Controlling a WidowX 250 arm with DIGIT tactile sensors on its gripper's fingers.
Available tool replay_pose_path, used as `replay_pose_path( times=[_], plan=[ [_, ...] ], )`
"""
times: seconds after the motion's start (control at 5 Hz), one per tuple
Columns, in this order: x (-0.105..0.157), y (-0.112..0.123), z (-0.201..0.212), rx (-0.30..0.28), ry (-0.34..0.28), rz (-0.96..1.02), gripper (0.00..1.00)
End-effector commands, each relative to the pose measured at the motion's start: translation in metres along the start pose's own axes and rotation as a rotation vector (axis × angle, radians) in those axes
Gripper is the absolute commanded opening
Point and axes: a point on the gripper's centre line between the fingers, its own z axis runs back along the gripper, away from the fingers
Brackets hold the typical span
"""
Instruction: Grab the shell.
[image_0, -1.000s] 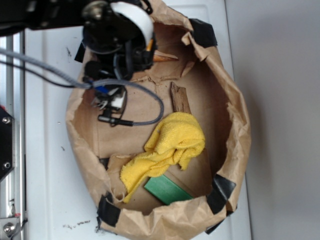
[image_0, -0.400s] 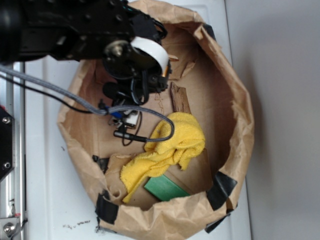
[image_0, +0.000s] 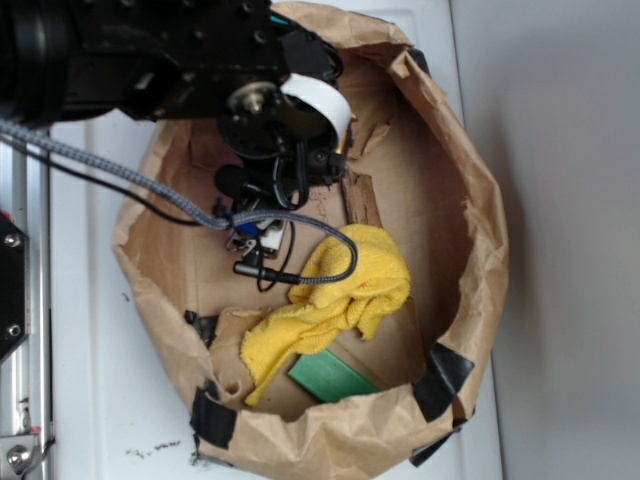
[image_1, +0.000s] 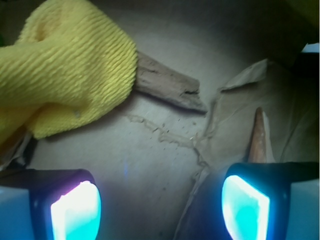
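Gripper: its two glowing pads sit at the bottom of the wrist view, one on the left and one on the right. They are wide apart, with only bare brown paper between them. It holds nothing.
Shell: only its long orange pointed tip shows in the wrist view. It pokes up just behind the right pad. The rest of it is hidden by that pad. It is not between the pads; it is off to the right side. I cannot tell if it touches the pad. In the outside view only a tiny orange bit shows by the arm, too small to be sure of.
Torn paper flap: a loose piece of the bag floor lies next to the shell tip, on its left and farther away.
Wood chip: a dark brown flat piece lies far from the pads, near the middle of the wrist view. One end touches the yellow cloth.
Yellow cloth: soft and bunched up. It is far and to the left in the wrist view, and in the middle of the bag in the outside view.
Green block: it peeks out from under the cloth at the bottom of the bag.
Paper bag: a big brown bag with rolled-down sides holds all these things.
Arm: black, reaching into the top left part of the bag, with a gray cable hanging from it.
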Motion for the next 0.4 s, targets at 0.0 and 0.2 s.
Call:
replay_pose_path(
  times=[0.0, 0.2],
  plan=[
    [-0.0144, 0.0363, 0.0215, 0.03, -0.087, 0.05, 1.0],
    [-0.0089, 0.0447, 0.0127, 0.047, -0.06, 0.087, 1.0]
  ],
)
